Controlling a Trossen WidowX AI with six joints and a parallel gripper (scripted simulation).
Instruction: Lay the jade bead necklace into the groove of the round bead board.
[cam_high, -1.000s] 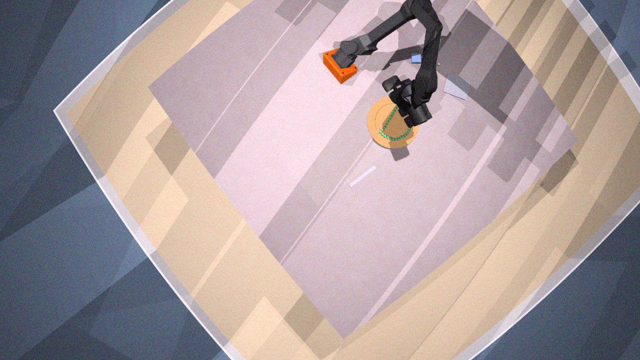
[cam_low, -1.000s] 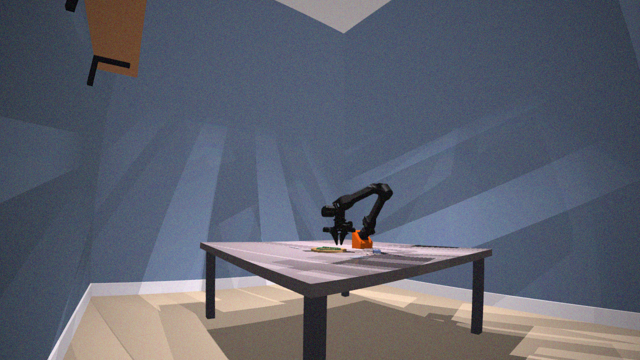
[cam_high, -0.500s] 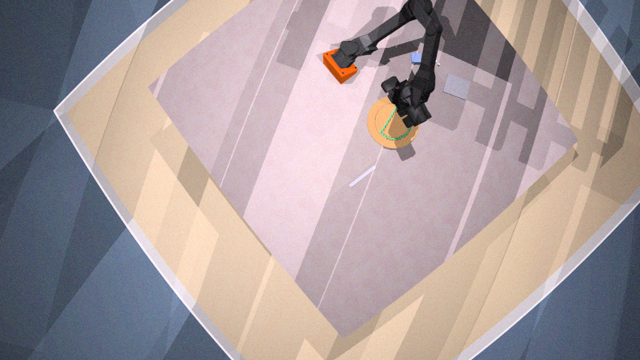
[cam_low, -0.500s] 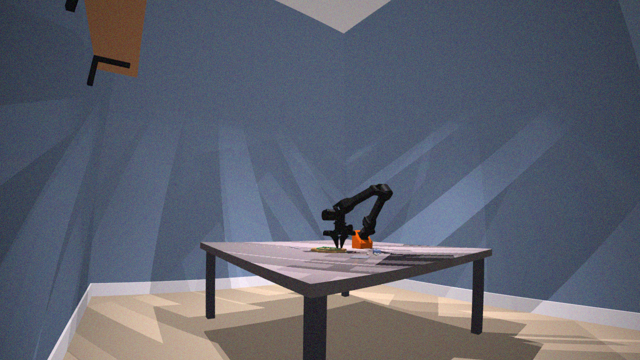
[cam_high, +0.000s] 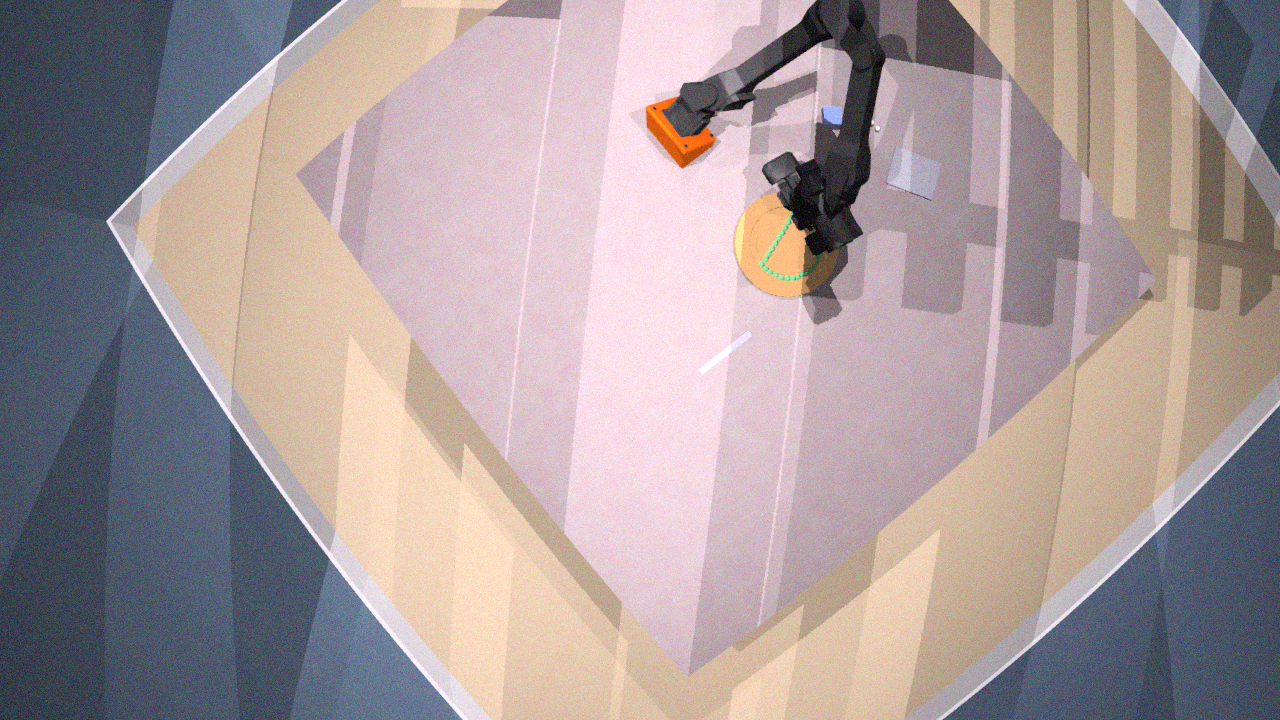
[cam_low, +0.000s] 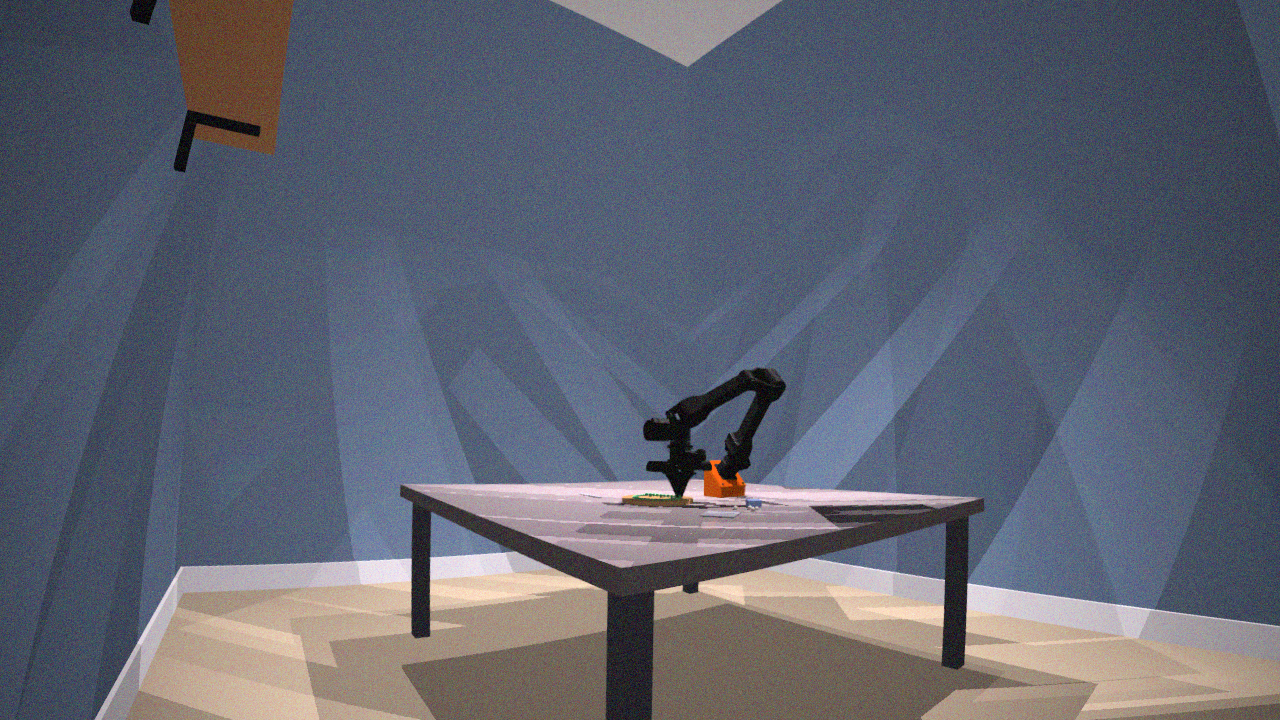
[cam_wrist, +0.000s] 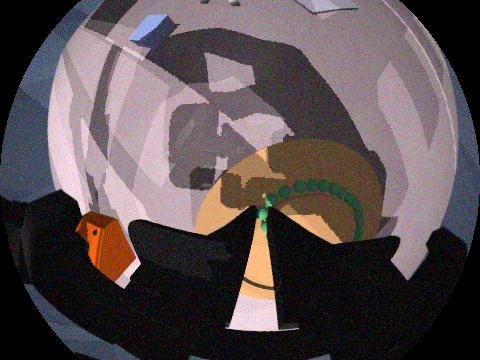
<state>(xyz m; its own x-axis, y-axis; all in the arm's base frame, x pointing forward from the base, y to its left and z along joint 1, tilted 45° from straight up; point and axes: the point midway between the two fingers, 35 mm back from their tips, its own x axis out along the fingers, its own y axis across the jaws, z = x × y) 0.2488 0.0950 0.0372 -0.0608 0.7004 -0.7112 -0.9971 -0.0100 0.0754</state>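
The jade bead necklace (cam_high: 787, 278) (cam_wrist: 322, 185) lies on the round bead board (cam_high: 742, 241) (cam_low: 640, 503) (cam_wrist: 215, 210). In the top view one side runs nearly straight across the board, inside the ring of the groove, and the lower part curves round. A bare arc of the groove (cam_wrist: 258, 286) shows in the wrist view. My gripper (cam_low: 679, 496) (cam_wrist: 262, 212) is low at the board with its fingertips nearly together, shut on the necklace; beads show between and just beyond the tips. The arm hides the necklace's upper right part in the top view.
The orange arm base (cam_high: 684, 154) (cam_low: 723, 488) (cam_wrist: 117, 250) stands up-left of the board in the top view. A blue block (cam_high: 831, 115) (cam_wrist: 152, 30), small pale beads (cam_high: 877, 128) and a pale square sheet (cam_high: 913, 172) lie beyond the arm. A white strip (cam_high: 725, 352) lies below the board.
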